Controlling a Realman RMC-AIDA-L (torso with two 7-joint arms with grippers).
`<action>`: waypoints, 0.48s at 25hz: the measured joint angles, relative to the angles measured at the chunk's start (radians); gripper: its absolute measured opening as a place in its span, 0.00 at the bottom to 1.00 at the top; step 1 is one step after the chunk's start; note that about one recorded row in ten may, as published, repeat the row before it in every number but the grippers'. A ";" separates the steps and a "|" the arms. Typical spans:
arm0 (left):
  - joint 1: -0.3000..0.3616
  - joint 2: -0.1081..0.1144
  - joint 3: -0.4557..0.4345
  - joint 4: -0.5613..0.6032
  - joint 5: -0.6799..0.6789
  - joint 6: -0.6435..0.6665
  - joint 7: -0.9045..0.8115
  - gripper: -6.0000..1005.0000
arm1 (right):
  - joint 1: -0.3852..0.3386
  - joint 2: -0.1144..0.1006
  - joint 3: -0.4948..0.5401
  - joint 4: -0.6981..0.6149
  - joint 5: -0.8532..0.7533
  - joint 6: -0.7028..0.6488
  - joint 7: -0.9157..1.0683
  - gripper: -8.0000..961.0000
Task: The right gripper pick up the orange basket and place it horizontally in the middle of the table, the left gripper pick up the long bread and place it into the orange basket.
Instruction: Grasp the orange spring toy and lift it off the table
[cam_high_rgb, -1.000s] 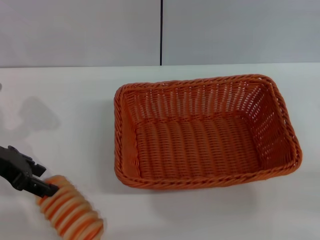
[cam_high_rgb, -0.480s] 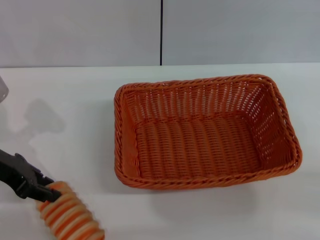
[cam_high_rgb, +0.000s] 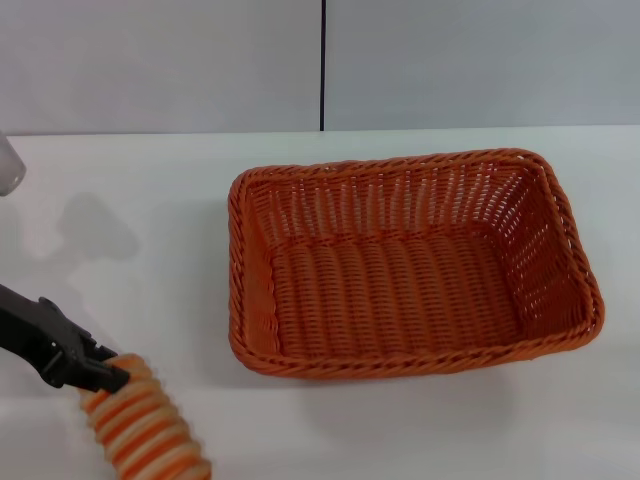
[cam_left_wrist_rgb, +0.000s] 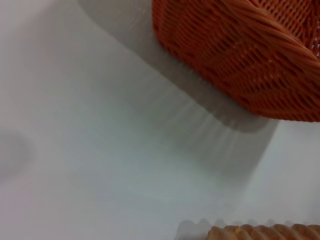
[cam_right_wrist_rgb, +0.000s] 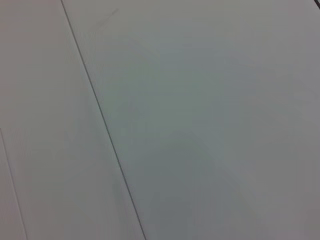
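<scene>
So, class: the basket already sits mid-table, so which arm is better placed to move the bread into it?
Left. The left gripper is at the bread, beside the basket; no right gripper shows.

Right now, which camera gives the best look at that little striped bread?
The head view: the long bread shows most of its striped length at the left gripper, though the picture's edge cuts its end. The left wrist view catches only a sliver. The right wrist view shows none.

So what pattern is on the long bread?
Orange and cream cross stripes on the long bread, clearest in the head view.
</scene>
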 joint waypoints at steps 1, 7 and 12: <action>0.000 0.000 -0.001 0.003 0.000 -0.003 -0.003 0.34 | 0.001 0.000 0.000 0.004 0.000 0.000 0.000 0.56; 0.000 0.000 -0.009 0.025 -0.015 -0.025 -0.012 0.29 | 0.004 -0.001 0.014 0.017 -0.001 0.000 -0.008 0.56; -0.001 0.002 -0.018 0.032 -0.040 -0.039 -0.029 0.25 | 0.003 -0.001 0.014 0.017 0.000 0.000 -0.011 0.56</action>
